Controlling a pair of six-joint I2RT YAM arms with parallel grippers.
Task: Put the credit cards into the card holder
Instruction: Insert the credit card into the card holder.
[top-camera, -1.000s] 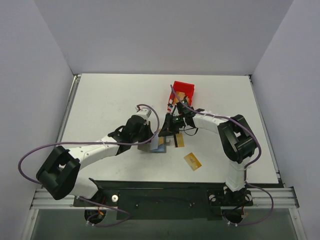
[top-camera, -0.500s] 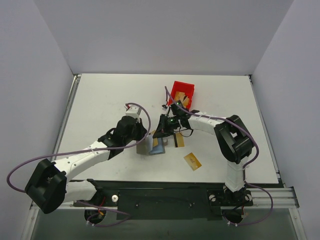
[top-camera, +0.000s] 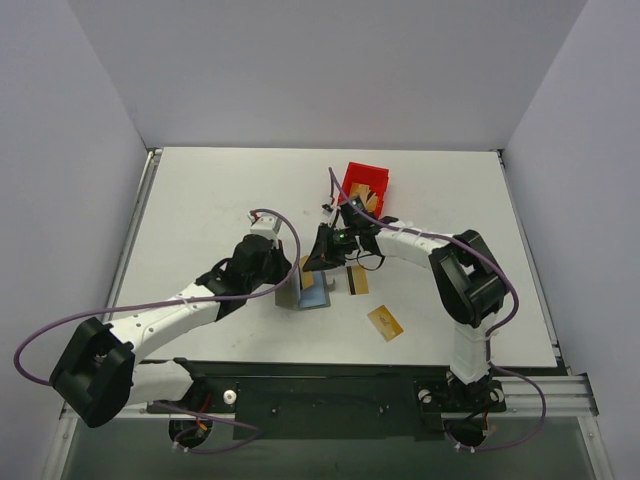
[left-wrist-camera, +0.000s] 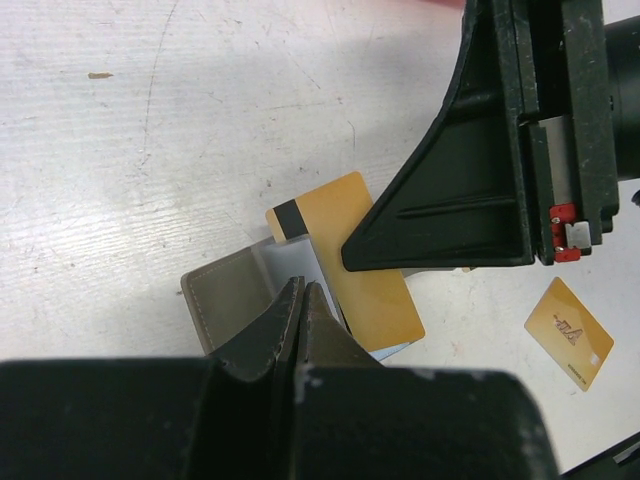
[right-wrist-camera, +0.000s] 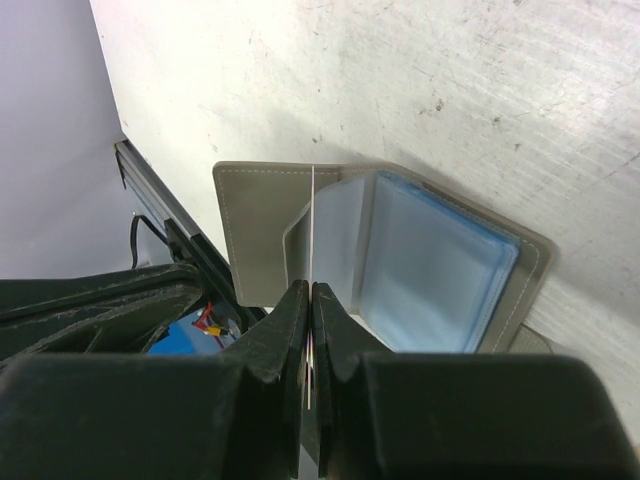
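The grey card holder (top-camera: 312, 296) lies open and shows its bluish inside (right-wrist-camera: 440, 265). My right gripper (top-camera: 319, 260) is shut on a gold credit card with a black stripe (left-wrist-camera: 345, 262). It holds the card on edge over the holder's pockets, and the right wrist view shows it as a thin line (right-wrist-camera: 312, 230). My left gripper (left-wrist-camera: 302, 287) is shut, its tips at the holder's grey flap (left-wrist-camera: 225, 300), which it seems to pinch. A second card (top-camera: 357, 281) lies just right of the holder. A third card (top-camera: 385, 322) lies nearer the front.
A small red plastic bin (top-camera: 363, 186) stands behind the right gripper, with something gold inside. The two arms nearly meet over the holder. The right arm's cable loops above the bin.
My left arm has moved a little to the left, still at the holder's flap. My right gripper has moved a little left with the card, still over the holder.
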